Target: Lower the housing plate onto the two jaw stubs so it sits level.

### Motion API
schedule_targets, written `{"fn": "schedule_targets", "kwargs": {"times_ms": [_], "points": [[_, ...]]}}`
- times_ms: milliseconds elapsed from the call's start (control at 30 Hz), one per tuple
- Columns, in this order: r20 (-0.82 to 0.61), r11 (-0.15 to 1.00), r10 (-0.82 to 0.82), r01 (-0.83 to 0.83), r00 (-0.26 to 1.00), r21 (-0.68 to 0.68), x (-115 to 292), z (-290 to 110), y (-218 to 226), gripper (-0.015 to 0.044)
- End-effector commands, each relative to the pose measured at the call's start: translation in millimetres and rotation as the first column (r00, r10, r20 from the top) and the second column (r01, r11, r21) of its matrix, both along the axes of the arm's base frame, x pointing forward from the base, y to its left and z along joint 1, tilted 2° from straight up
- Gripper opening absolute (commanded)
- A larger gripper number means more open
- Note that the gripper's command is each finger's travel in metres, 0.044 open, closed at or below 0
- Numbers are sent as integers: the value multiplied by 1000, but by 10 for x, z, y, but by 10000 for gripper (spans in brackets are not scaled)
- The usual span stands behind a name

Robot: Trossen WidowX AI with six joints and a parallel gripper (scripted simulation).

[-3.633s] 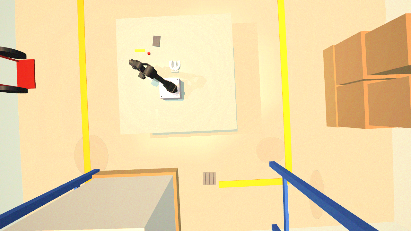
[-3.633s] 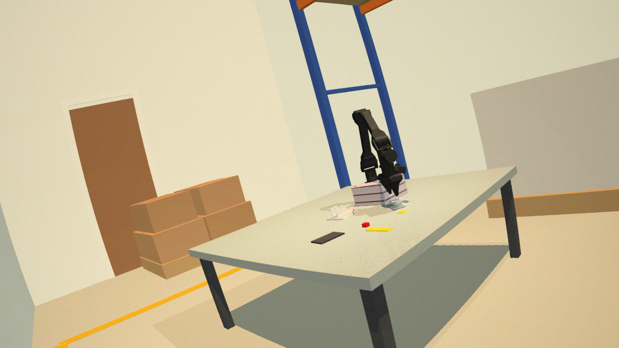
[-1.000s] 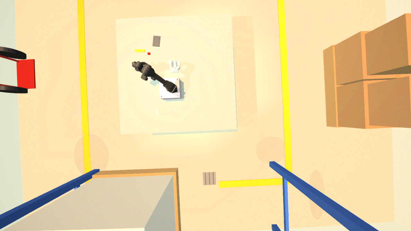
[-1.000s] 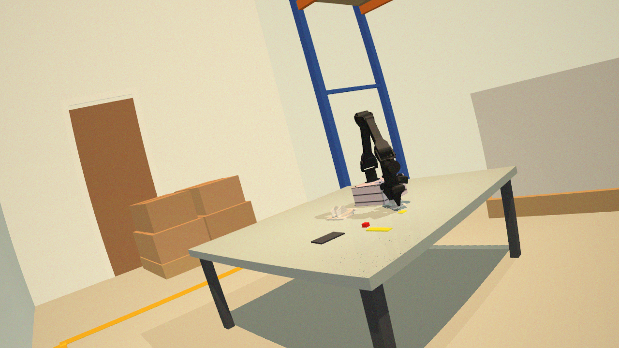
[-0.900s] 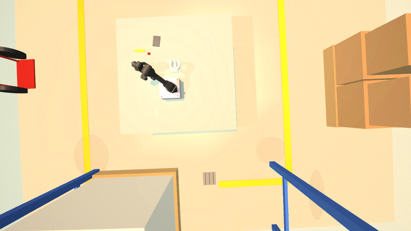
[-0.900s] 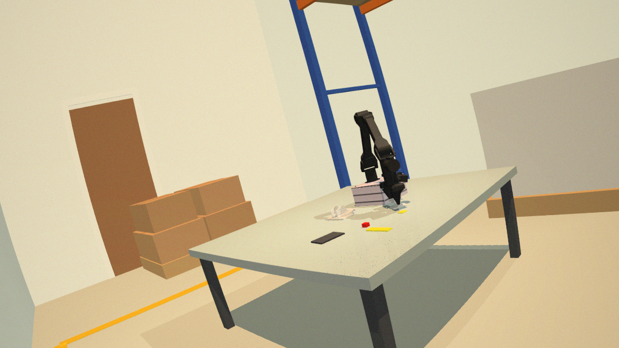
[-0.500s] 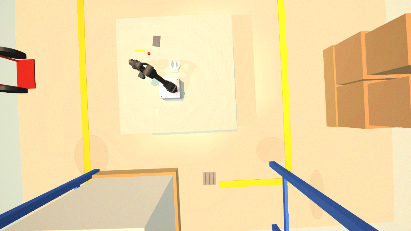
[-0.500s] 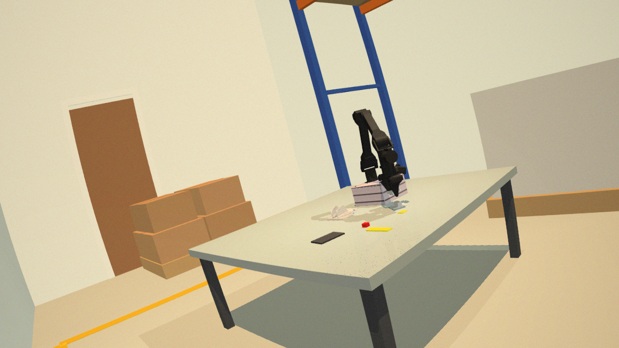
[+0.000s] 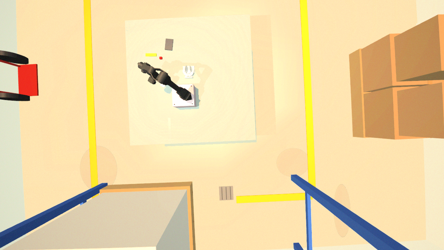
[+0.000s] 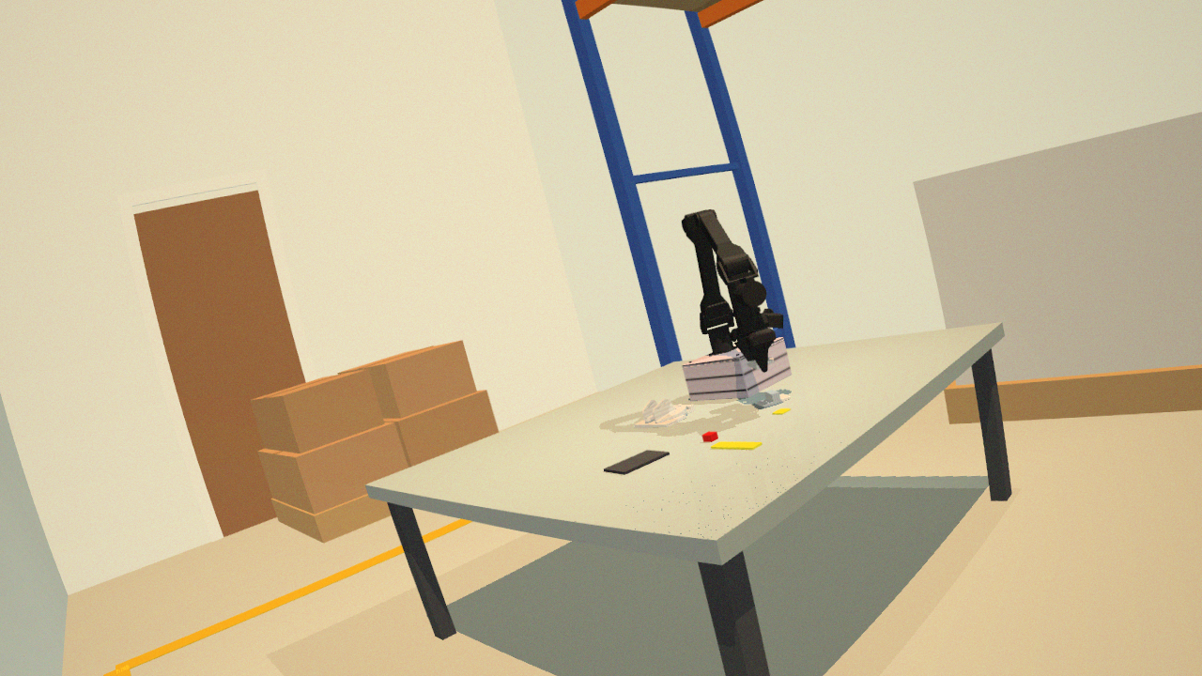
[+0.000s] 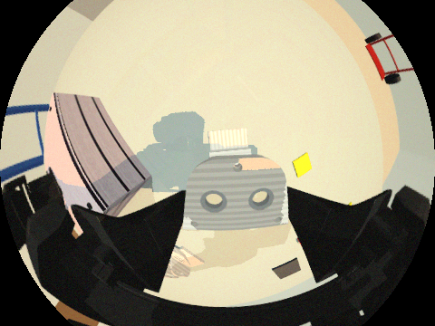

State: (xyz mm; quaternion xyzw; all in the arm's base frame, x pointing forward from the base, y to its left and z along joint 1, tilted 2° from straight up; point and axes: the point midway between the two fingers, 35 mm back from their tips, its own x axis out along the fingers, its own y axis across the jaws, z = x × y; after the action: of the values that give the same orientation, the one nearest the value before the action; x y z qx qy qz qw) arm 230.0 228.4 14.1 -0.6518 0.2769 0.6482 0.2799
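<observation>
The grey ribbed housing plate [image 11: 236, 181], with two round holes, is between my fingertips in the wrist view. My gripper [image 11: 235, 195] [image 10: 763, 367] is shut on its two side edges and holds it above the table, beside the striped pedestal. The plate is hardly visible in the top and exterior views. The white base with the two jaws [image 9: 188, 71] [image 10: 664, 413] [image 11: 185, 261] stands on the table, apart from the plate, at the lower left in the wrist view. Its jaw stubs are too small to make out.
The striped pedestal [image 9: 183, 103] [image 10: 714, 380] [image 11: 91, 140] is close by. A pale ribbed piece [image 11: 227, 139] shows beyond the plate. A yellow square [image 10: 781, 410] [image 11: 302, 165], a yellow strip [image 9: 151, 55] [image 10: 736, 445], a red cube [image 9: 160, 58] [image 10: 710, 436] and a dark slab [image 9: 168, 44] [image 10: 636, 461] [image 11: 287, 269] lie around.
</observation>
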Motion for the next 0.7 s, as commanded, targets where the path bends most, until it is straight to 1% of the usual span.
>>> {"fn": "schedule_targets", "kwargs": {"times_ms": [0, 333, 667], "points": [[2, 998, -70, 70, 998, -6, 46, 3, -91, 351], [4, 965, -262, 262, 965, -5, 155, 12, -299, 351], [7, 896, -444, 444, 896, -4, 246, 20, -512, 351]]}}
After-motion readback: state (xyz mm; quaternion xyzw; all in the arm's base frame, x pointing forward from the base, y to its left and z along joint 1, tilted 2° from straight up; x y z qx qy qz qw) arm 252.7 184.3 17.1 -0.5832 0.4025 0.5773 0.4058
